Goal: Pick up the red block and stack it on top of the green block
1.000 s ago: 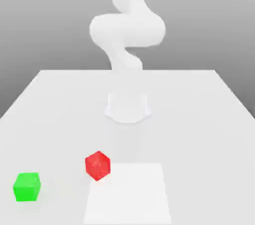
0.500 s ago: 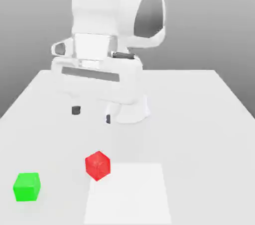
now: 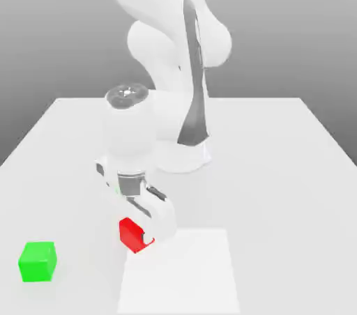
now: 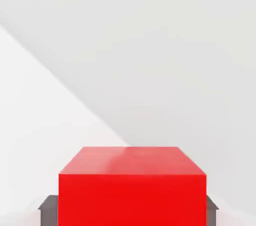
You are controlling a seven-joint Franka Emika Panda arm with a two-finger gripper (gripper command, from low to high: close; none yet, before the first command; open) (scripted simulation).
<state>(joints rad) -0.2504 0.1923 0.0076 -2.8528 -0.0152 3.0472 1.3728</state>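
Down at the red block (image 3: 130, 234), the end effector (image 3: 148, 237) straddles it: in the hand view one dark pad (image 4: 49, 208) shows at each side of the red block (image 4: 132, 185), both right against its faces, though whether they press it or merely flank it cannot be told. The block sits on the surface (image 3: 279, 167), its bottom corner at the edge of a paler square patch (image 3: 188, 272) near the front.

Count: one red block, one green block (image 3: 37, 261), one arm (image 3: 167, 63), two pads.

The green block rests alone toward the exterior view's left, near the front-left margin of the surface and well apart from the red one, with bare surface between them. The arm's base stands behind the blocks, around the middle of the surface. On the exterior view's right a wide stretch of surface lies open, and the green block's top is uncovered.
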